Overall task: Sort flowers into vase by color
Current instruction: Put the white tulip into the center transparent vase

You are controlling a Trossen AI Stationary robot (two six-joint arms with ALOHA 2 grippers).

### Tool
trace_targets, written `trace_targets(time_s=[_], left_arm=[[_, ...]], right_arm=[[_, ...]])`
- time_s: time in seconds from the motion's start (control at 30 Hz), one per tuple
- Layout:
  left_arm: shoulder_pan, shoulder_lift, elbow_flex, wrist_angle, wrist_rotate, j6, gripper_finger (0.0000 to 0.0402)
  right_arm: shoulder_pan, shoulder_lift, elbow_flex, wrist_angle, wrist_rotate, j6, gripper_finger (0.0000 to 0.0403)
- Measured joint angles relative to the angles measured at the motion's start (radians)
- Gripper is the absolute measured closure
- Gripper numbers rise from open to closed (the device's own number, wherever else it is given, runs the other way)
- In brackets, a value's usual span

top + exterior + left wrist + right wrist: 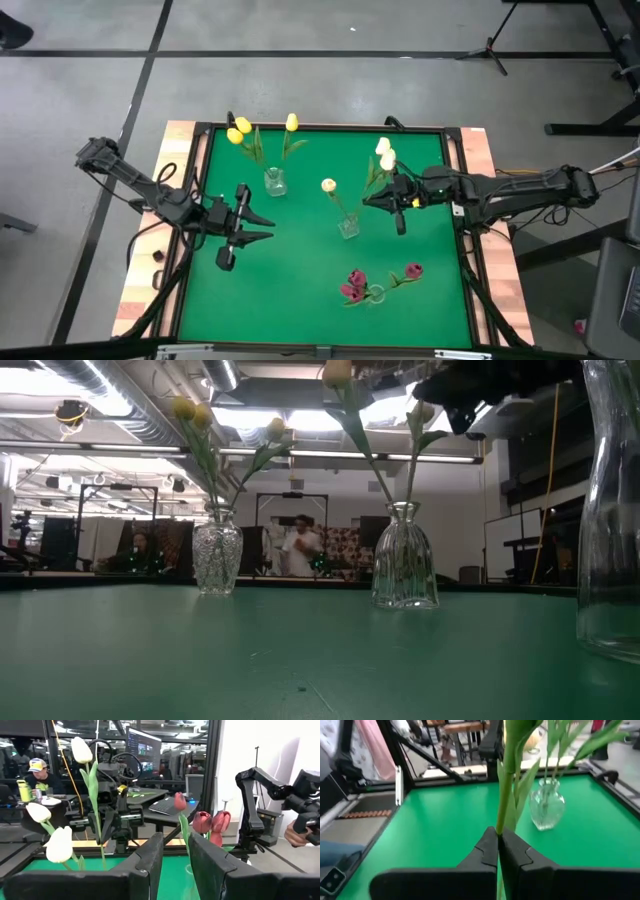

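A cream-white tulip stands pinched by its green stem in the clenched right claw [372, 199], above the green worktop [300, 270]; left claw [262, 226] hangs released nearby, empty.

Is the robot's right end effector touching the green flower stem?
Touching. In the right wrist view, the right end effector is shut on the green stem, which rises straight from between its fingertips.

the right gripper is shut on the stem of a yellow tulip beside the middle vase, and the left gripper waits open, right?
Not quite. The right gripper is shut on a stem, but its tulip is cream-white, not yellow, as the high view shows. It is beside the middle vase, and the left gripper does wait open.
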Motion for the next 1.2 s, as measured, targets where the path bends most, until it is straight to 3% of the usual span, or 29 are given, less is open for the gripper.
trace_targets(time_s=[0.37, 0.9, 1.2], left_arm=[[0.001, 0.000, 0.000, 0.000, 0.000, -0.006, 0.0309], [0.001, 0.000, 0.000, 0.000, -0.005, -0.007, 0.0309], [0.001, 0.000, 0.000, -0.004, -0.006, -0.007, 0.0309]], right_arm=[[0.000, 0.006, -0.116, 0.160, 0.000, 0.005, 0.0403], [0.000, 0.080, -0.116, 0.170, 0.011, 0.021, 0.0400], [0.000, 0.120, -0.116, 0.179, 0.011, 0.033, 0.0354]])
